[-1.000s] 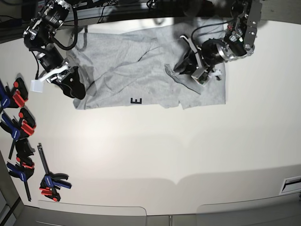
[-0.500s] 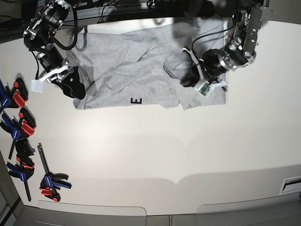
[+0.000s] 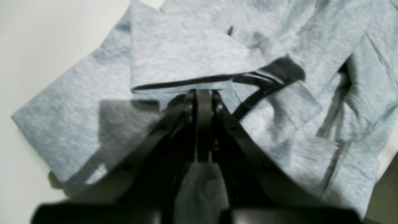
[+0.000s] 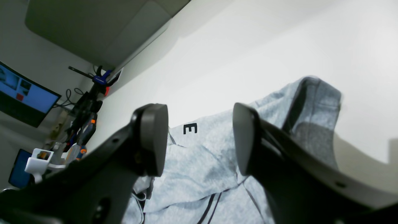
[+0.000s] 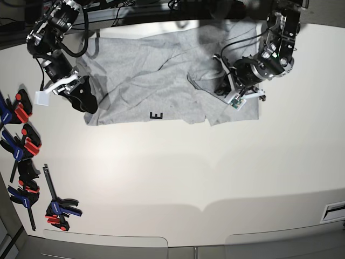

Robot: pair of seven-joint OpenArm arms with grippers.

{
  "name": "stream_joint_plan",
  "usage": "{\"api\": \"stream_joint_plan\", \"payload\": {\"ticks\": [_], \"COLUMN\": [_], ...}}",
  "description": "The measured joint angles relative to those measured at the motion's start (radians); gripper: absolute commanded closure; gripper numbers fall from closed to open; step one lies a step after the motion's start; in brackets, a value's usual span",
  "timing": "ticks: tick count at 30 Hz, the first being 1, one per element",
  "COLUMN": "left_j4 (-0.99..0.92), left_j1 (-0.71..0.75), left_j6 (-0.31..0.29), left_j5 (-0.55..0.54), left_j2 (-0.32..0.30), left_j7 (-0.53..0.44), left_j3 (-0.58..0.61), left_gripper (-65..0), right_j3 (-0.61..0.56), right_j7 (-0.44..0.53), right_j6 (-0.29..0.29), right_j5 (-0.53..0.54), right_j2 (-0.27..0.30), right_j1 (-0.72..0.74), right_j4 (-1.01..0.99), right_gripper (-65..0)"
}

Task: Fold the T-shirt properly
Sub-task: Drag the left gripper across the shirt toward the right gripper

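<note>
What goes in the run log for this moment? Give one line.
stage: grasp | left gripper: shut on T-shirt fold | right gripper: open, empty, over shirt's edge | shirt: spread, unfolded

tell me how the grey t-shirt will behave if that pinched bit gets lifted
The light grey cotton T-shirt will probably drape limply: it already lies in soft creases and folded flaps. It looks light, so the shut left gripper should raise it easily. The rest will likely drag across the smooth white table.
</note>
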Motion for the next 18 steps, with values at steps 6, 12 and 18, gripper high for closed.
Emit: {"api": "stream_joint_plan", "payload": {"ticks": [6,12,18], "left_j4": [-0.069,-0.211,-0.212], "left_j1": [-0.006,-0.108,-0.197], "left_j6": [0.010,0.009,0.010], "left_j5": [-0.037,-0.038,-0.045], "left_j2": [0.024,0.116,0.152], "left_j7": [-0.045,-0.051,-0.008], "left_j3": [0.012,0.077,0.151], "left_gripper": [0.0,0.0,0.0], "right_j3": [0.000,0.000,0.000], "right_j7": [0.000,0.000,-0.002], "right_j6": [0.000,0.000,0.000], "right_j5": [0.000,0.000,0.002], "right_j2": [0.000,0.000,0.000], "right_j1": [0.000,0.000,0.000], "right_j4": [0.000,0.000,0.000], "right_gripper": [-31.4,-31.4,-31.4]}}
